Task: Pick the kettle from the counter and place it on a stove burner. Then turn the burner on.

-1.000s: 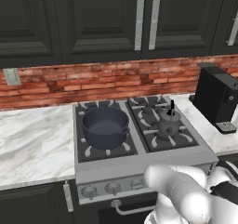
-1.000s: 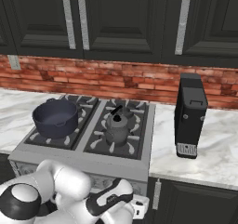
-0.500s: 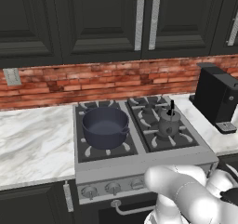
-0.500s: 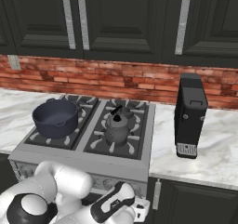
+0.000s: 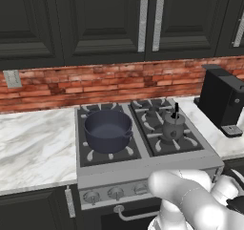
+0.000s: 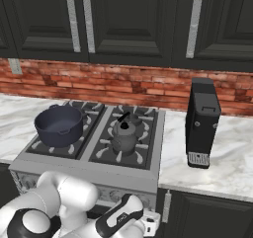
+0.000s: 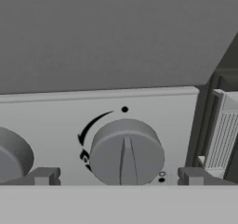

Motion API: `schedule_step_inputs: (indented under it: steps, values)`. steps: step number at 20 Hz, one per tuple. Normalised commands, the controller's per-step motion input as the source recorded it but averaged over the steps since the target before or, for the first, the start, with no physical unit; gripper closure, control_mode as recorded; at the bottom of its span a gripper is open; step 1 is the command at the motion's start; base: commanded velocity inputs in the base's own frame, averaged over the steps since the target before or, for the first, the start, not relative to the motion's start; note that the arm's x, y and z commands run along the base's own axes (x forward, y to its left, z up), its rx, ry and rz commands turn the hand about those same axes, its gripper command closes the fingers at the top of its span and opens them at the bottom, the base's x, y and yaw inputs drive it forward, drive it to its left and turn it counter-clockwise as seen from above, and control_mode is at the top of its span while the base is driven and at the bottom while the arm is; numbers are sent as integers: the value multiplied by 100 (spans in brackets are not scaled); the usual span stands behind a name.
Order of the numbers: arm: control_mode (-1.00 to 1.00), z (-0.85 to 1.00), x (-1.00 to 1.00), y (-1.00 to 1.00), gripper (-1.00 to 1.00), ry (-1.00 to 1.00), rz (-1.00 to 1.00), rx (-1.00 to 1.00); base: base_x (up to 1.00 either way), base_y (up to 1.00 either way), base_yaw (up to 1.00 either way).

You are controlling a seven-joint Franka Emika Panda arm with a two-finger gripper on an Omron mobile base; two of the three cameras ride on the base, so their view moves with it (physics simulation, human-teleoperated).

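Now the gripper (image 7: pixel 117 176), fingers spread wide apart, is facing a round grey stove knob (image 7: pixel 126 152) while the squat dark-grey metal kettle (image 5: pixel 172 127) is sitting on a black burner grate (image 5: pixel 164 134).

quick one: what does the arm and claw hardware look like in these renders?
Glossy white rounded arm with bulbous links and dark joint caps. A black sleeve with a white slash marking sits on the wrist link, ending in a white boxy hand. The claw has two small dark-grey blocky fingertips. No cables visible.
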Motion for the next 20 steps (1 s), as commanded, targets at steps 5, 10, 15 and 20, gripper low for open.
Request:
schedule_step_inputs:
  steps: [5,10,15,20]
  values:
    - [-100,0,0,-2,-100,0,0,0,0,0,0]
    - [-100,0,3,0,-100,0,0,0,0,0,0]
    - [-100,0,11,0,-100,0,0,0,0,0,0]
    - [-100,0,14,0,-100,0,0,0,0,0,0]
